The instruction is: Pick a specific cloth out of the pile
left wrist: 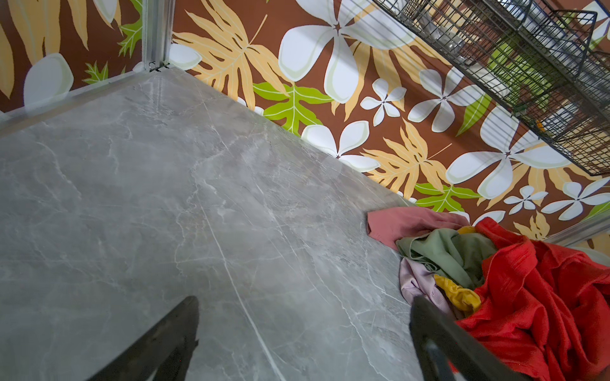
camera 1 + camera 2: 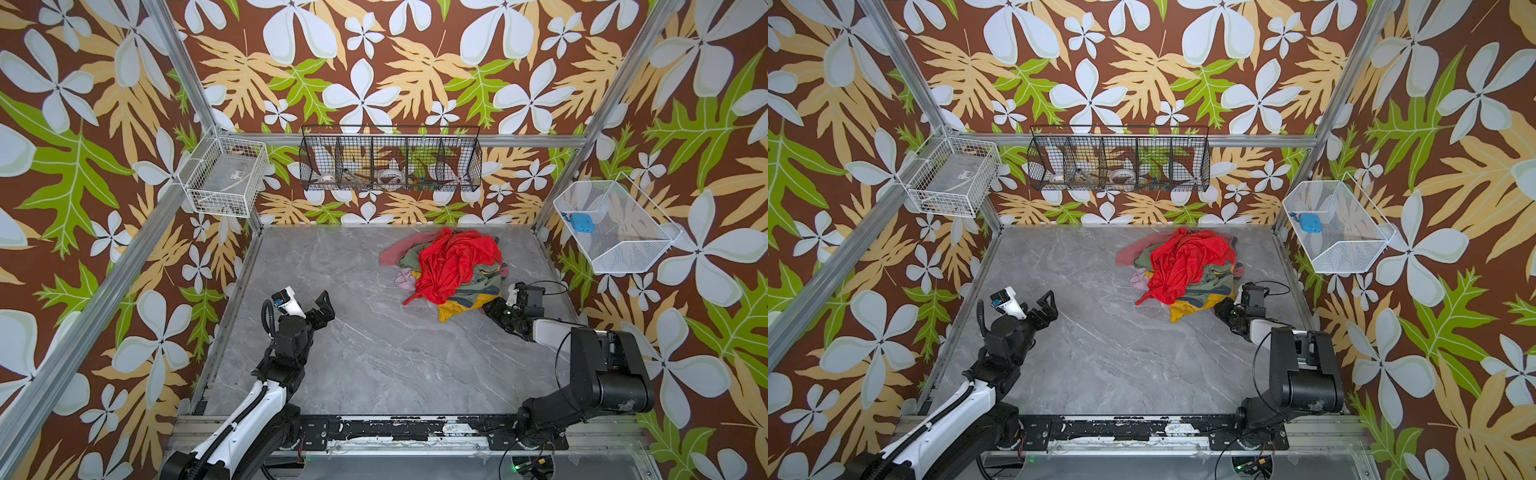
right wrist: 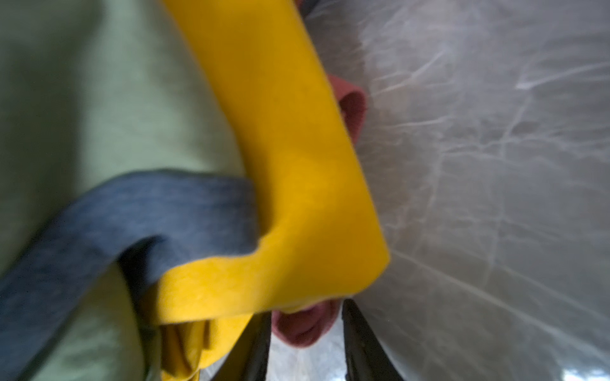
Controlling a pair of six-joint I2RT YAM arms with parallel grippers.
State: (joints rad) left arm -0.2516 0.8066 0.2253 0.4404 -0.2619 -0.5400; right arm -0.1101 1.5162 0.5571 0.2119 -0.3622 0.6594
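Yellow cloth (image 3: 297, 165) runs down the middle of the right wrist view. At the bottom of that frame the right gripper (image 3: 305, 313) has its jaws pressed in on a small fold of the cloth (image 3: 303, 330), which pokes out beneath the yellow. The cloth is matte, dusty rose, soft and wrinkled. In a top view it also shows at the upper left edge of the pile (image 2: 478, 282), which sits toward the upper right of the grey surface (image 2: 353, 353), so it probably runs under the whole heap. Pulling from here could drag the yellow piece and the big red cloth (image 2: 453, 257) along, since both lie on top. The shallow bite could also slip off. The left gripper (image 1: 302, 308) hangs spread wide and empty, apart from the pile at its upper right in both top views.
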